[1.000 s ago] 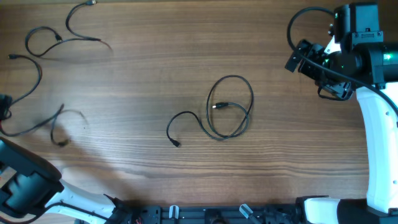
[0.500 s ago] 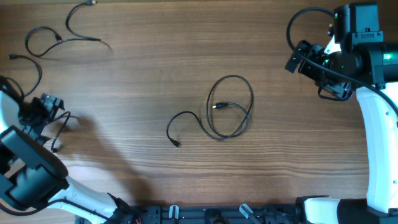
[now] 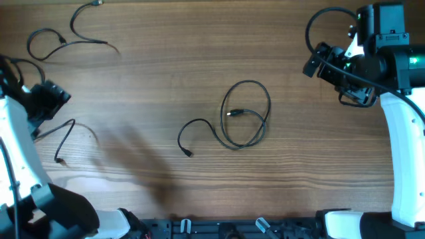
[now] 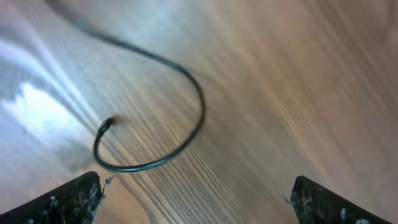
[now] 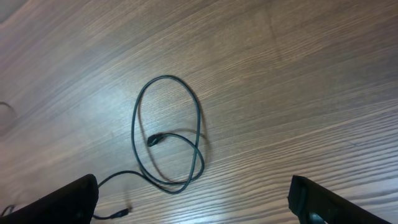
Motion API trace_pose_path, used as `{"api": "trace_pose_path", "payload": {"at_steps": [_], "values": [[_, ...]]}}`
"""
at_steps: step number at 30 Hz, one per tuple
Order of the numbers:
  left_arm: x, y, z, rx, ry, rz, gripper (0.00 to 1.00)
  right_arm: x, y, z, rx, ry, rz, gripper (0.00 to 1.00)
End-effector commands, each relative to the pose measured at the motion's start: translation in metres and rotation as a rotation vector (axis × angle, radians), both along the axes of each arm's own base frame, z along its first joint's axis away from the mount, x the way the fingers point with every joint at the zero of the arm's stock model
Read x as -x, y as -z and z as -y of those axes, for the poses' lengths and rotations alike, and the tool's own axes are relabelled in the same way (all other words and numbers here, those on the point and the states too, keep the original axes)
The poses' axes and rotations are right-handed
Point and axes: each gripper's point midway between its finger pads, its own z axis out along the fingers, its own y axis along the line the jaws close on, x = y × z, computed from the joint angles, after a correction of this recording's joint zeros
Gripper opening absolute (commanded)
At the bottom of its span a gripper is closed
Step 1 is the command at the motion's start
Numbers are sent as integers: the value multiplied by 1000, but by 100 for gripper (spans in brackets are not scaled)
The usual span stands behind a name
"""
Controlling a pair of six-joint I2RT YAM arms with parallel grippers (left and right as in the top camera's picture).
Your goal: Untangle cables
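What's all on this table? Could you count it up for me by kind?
Robot arms: 2 (left arm, right arm)
Black cables: 3, as far as I can tell (centre coil, top-left cable, cable partly behind the left arm)
Total: 5
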Motion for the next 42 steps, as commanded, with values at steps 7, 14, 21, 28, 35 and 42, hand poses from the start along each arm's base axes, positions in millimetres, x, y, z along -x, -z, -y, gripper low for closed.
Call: {"api": "trace_pose_path", "payload": {"at_steps": [7, 14, 21, 28, 35, 42], "values": [[18, 79, 17, -102, 439, -241, 100, 4, 2, -4, -9, -41, -14, 100], [22, 113, -4, -216, 423, -294, 98, 5, 3, -4, -8, -41, -20, 100], [13, 125, -6, -209, 415, -279, 34, 5, 3, -4, -8, -41, -20, 100], [-52, 111, 1, -189, 397, 43, 4, 5, 3, -4, -9, -40, -22, 100], [-171, -2, 10, -49, 228, 742, 4, 7, 4, -4, -10, -38, -29, 100], [-180, 24, 5, -42, 220, 718, 4, 7, 4, -4, -13, -31, -32, 100]]}}
